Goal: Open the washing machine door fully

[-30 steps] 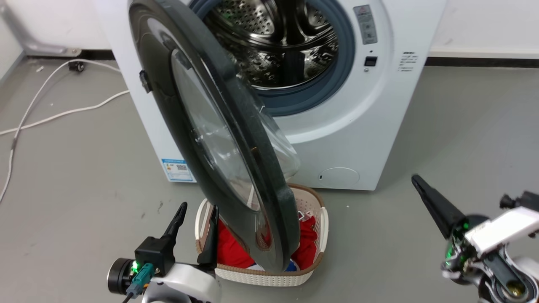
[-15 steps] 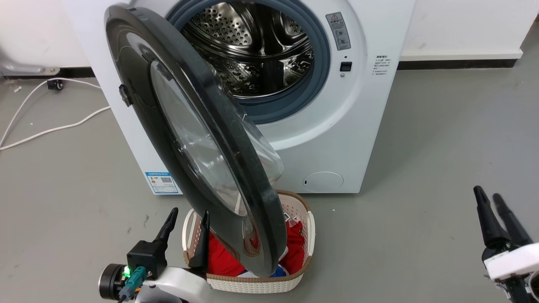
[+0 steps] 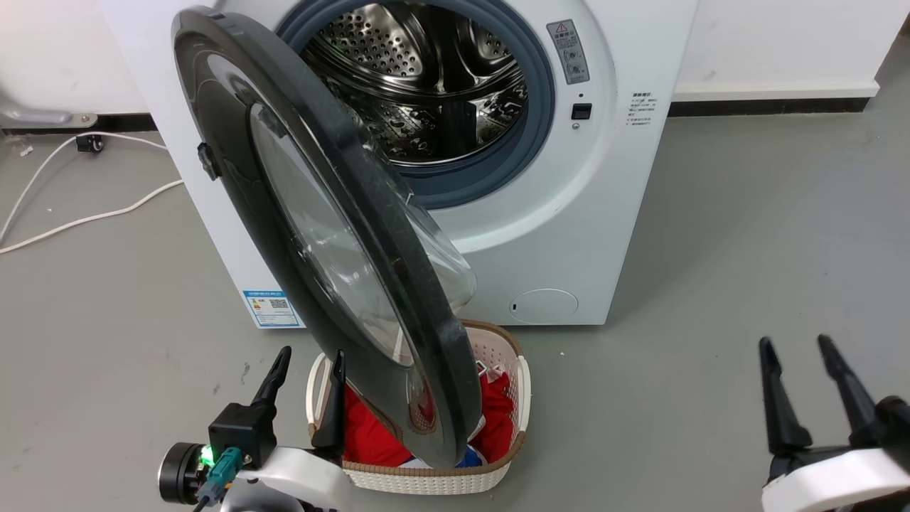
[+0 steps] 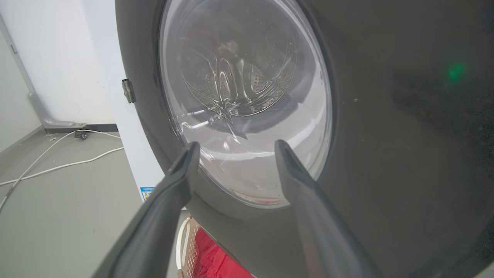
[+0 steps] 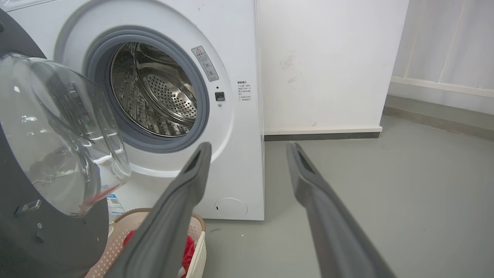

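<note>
At the centre of the head view, swung out from the washing machine (image 3: 569, 235) on a hinge at 9 o'clock of the opening: the washing machine door (image 3: 320, 235). Roughly half open, seen nearly edge-on, with the free rim down at 6 o'clock over a cream basket (image 3: 426, 480) of red laundry. Steel drum (image 3: 426, 71) laid bare behind it.

Likely heavy and rigid, judging by the thick black ring and the bulging glass bowl (image 4: 247, 96). Probably swings freely on the hinge, and slippery across the glossy outer face. Best taken or pushed at the free rim, farthest from the hinge, for leverage. Better to keep off the glass: smooth, curved, nothing to grip, and breakable under a hard knock.

Left gripper (image 3: 311, 352) at 7 o'clock in the head view, just beside the door's outer face, fingers spread wide with nothing between them. Points straight at the glass in the left wrist view. Whether a fingertip touches the door, cannot tell.

Right gripper (image 3: 794, 341) at 4 o'clock, well apart from door and machine, likewise spread and empty over bare grey floor. Aimed at the machine's front in the right wrist view.
</note>
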{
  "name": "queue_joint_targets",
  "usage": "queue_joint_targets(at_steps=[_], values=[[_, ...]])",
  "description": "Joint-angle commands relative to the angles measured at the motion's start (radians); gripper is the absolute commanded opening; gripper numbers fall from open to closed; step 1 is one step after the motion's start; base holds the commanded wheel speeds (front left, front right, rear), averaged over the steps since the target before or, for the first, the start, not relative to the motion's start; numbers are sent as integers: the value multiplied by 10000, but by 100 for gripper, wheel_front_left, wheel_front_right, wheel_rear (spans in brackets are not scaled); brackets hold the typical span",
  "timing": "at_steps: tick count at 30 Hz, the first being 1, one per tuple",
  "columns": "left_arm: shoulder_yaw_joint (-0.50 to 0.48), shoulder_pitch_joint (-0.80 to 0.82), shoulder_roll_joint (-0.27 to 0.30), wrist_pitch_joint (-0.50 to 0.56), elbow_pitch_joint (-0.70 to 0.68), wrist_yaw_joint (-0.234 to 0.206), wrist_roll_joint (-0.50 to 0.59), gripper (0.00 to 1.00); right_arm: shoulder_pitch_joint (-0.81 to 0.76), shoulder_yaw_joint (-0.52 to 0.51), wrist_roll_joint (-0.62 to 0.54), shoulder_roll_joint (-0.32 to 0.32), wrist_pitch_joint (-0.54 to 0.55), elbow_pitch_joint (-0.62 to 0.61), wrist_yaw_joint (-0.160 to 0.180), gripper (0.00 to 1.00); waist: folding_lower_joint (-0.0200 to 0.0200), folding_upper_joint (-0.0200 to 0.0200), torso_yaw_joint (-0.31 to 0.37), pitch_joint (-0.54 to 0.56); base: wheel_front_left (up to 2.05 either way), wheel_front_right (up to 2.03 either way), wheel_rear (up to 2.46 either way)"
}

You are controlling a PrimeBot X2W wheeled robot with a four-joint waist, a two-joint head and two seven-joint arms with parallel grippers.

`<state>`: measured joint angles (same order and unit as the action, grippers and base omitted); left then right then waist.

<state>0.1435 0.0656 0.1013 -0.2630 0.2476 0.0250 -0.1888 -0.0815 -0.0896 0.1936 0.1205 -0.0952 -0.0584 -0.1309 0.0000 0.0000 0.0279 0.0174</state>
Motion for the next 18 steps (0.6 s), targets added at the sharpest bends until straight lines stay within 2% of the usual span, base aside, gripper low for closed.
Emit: queue_joint_targets(at_steps=[1, 7, 18], values=[[-14, 96, 30, -26, -18, -41, 30, 100, -117, -13, -57, -83, 69, -59, 2, 100, 0, 0, -2, -3, 0, 0, 0], [4, 82, 73, -26, -2, -56, 31, 100, -456, 156, -478, -453, 257, -394, 2, 100, 0, 0, 7, -27, 0, 0, 0], [65, 160, 127, -26, 67, -74, -26, 100, -422, 383, -638, -540, 365, -504, 2, 100, 0, 0, -12, -75, 0, 0, 0]])
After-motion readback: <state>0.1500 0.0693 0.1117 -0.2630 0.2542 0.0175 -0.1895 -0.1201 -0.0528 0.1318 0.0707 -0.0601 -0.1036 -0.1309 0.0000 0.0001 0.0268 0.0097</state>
